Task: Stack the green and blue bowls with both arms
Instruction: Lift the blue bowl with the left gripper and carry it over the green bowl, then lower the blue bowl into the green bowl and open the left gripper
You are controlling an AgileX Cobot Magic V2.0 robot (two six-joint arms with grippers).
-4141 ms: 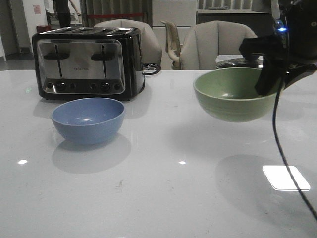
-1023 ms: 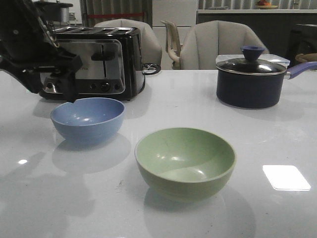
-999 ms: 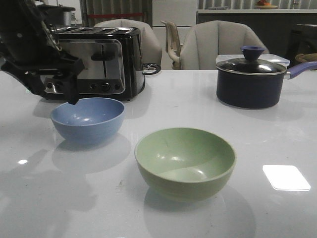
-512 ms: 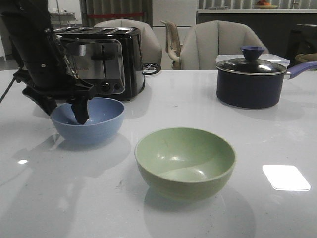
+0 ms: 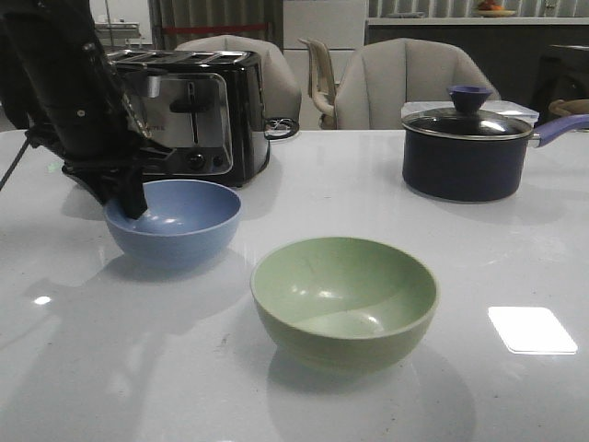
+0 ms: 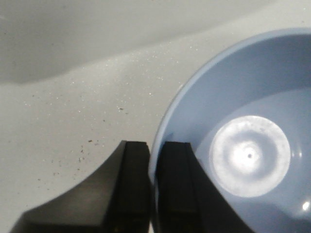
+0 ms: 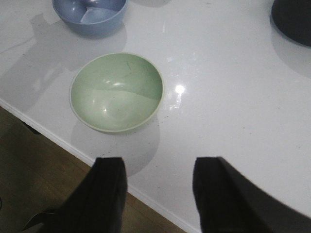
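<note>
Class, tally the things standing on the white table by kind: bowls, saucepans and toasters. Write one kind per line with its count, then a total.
Bowls: 2, the blue bowl and the green bowl
Saucepans: 1, the dark lidded saucepan
Toasters: 1, the toaster
Total: 4

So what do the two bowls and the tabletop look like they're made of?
Blue bowl and green bowl: probably slightly glossy plastic, with bright highlights and thin, even rims. Table: a glossy pale surface, possibly stone or laminate, with sharp light reflections and fine specks.
</note>
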